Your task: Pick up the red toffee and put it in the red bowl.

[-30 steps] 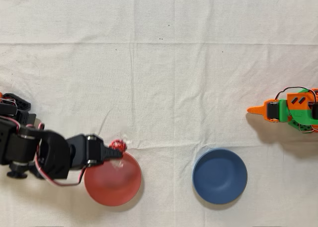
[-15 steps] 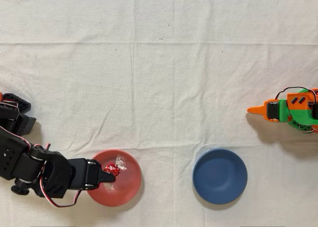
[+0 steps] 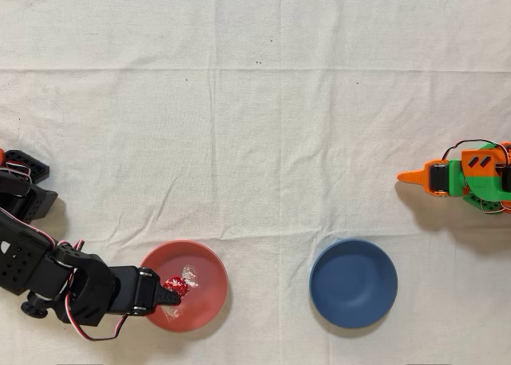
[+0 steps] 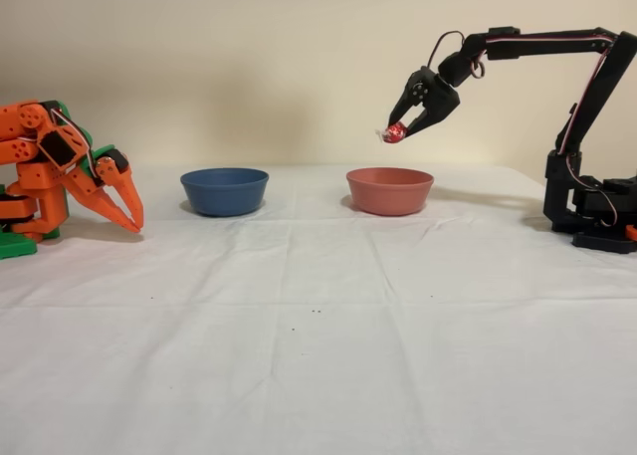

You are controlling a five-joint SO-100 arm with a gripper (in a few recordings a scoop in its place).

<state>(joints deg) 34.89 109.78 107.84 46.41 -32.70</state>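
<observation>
Flanking the red bowl (image 4: 389, 190): blue bowl (image 4: 224, 190), black arm (image 4: 60, 171).

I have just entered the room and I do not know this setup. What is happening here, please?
The black arm's claw holds the red toffee in the air, above the red bowl. From above, the toffee appears over the bowl's inside, so it is not dropped yet. A blue bowl stands beside it on the white tablecloth. The orange arm is idle.

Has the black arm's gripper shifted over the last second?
Yes. In the overhead view the gripper, shut on the foil-wrapped red toffee, moved down-picture from the round salmon-red plastic bowl's upper rim to over its interior.
</observation>
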